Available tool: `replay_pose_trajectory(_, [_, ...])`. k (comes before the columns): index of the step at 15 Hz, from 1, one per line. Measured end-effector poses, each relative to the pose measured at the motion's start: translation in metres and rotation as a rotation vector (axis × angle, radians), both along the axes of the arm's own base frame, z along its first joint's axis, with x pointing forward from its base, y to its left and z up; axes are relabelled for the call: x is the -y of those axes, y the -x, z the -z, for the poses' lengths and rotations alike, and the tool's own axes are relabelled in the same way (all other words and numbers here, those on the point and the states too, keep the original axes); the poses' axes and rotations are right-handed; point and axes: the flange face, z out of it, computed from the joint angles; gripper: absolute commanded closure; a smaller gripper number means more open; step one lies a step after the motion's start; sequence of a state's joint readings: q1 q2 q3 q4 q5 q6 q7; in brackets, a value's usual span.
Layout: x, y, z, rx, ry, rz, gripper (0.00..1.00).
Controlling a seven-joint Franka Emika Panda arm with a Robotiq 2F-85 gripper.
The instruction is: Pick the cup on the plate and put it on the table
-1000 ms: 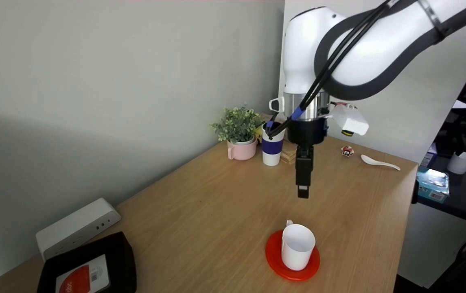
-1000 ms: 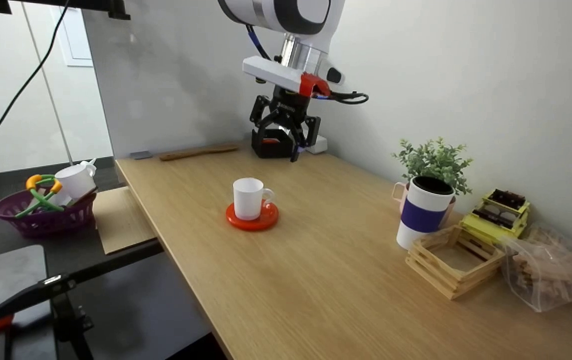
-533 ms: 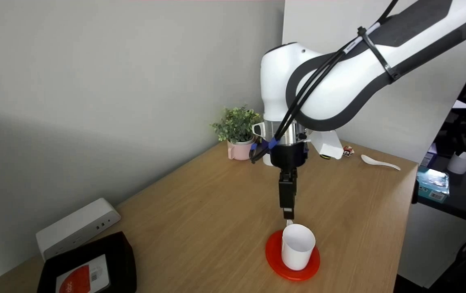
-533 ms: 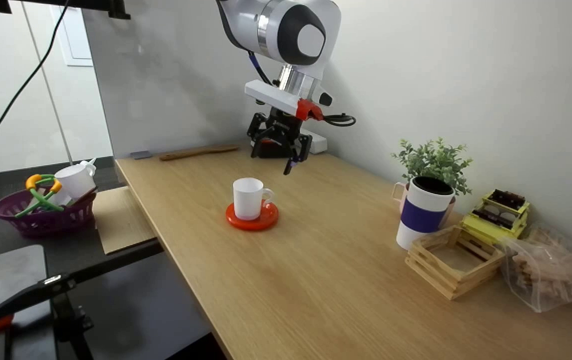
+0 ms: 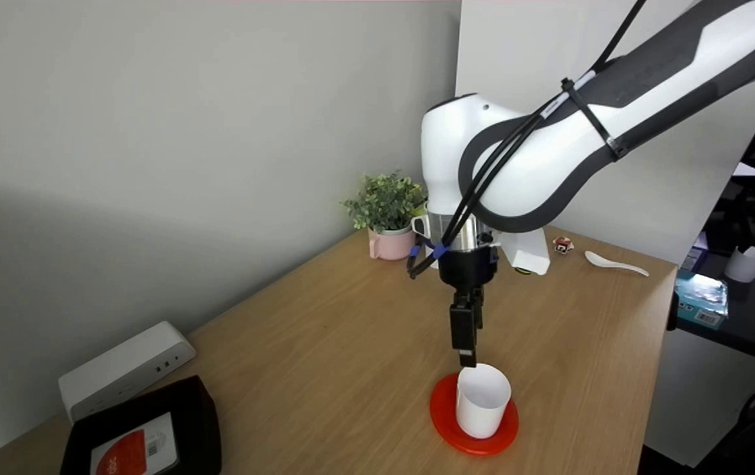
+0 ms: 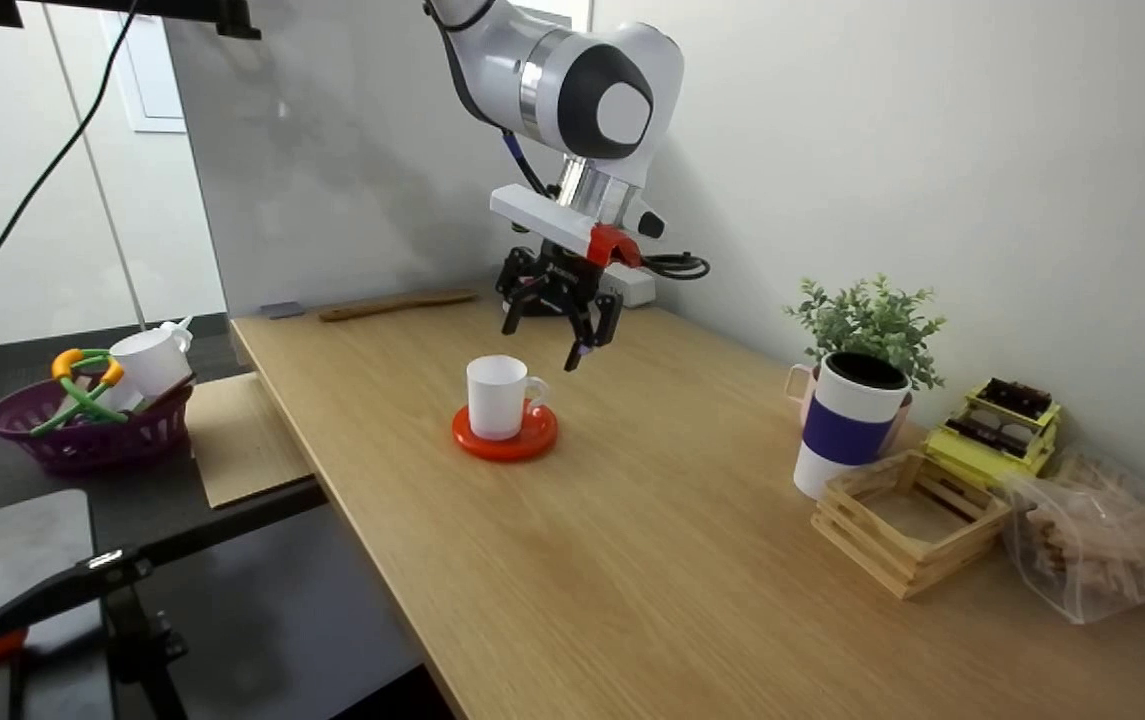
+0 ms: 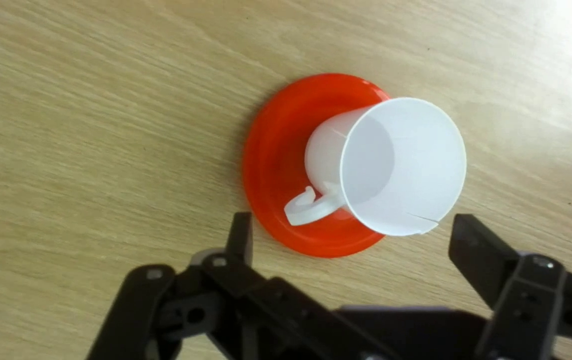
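Note:
The white cup stands upright on the red plate; the cup shows in both exterior views (image 5: 483,409) (image 6: 496,400) and in the wrist view (image 7: 408,160). The red plate (image 5: 444,425) (image 6: 502,448) (image 7: 272,165) lies flat on the wooden table (image 5: 324,369) (image 6: 652,560). In the wrist view my gripper (image 7: 352,220) is open and empty, its fingers spread wider than the cup, with the cup and handle ahead of the fingertips. In an exterior view the gripper (image 6: 540,346) hangs above the table, higher than the cup and apart from it. The cup's handle is hidden behind the fingers in an exterior view (image 5: 467,363).
A black tray (image 5: 202,422) and a white power box (image 5: 126,369) stand along the wall. A taller white cup with a blue band (image 6: 847,430), a plant (image 6: 872,325), a wooden crate (image 6: 862,560) and a plastic bag (image 6: 1097,545) stand at the table's other end. A spoon (image 5: 614,264) lies on the table.
My gripper has come down and closer to the cup, staying open; the last half second shows a smaller drop. The cup and plate have not moved.

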State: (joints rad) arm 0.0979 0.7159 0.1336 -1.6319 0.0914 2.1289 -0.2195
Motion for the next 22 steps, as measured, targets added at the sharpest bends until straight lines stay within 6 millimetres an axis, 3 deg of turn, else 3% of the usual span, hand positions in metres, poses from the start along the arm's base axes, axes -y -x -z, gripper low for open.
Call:
replay_pose_trajectory(4, [0.001, 0.003, 0.032, -0.045, 0.004, 0.027, 0.00])
replay_pose_trajectory(8, [-0.006, 0.006, 0.044, -0.064, 0.002, 0.035, 0.00])
replay_pose_trajectory(9, [-0.010, 0.006, 0.044, -0.066, 0.004, 0.044, 0.25])
replay_pose_trajectory(10, [-0.015, 0.007, 0.044, -0.068, 0.007, 0.057, 0.26])
replay_pose_trajectory(20, [-0.030, 0.011, 0.038, -0.103, 0.020, 0.258, 0.96])
replay_pose_trajectory(22, [-0.030, 0.011, 0.038, -0.108, 0.022, 0.282, 1.00])
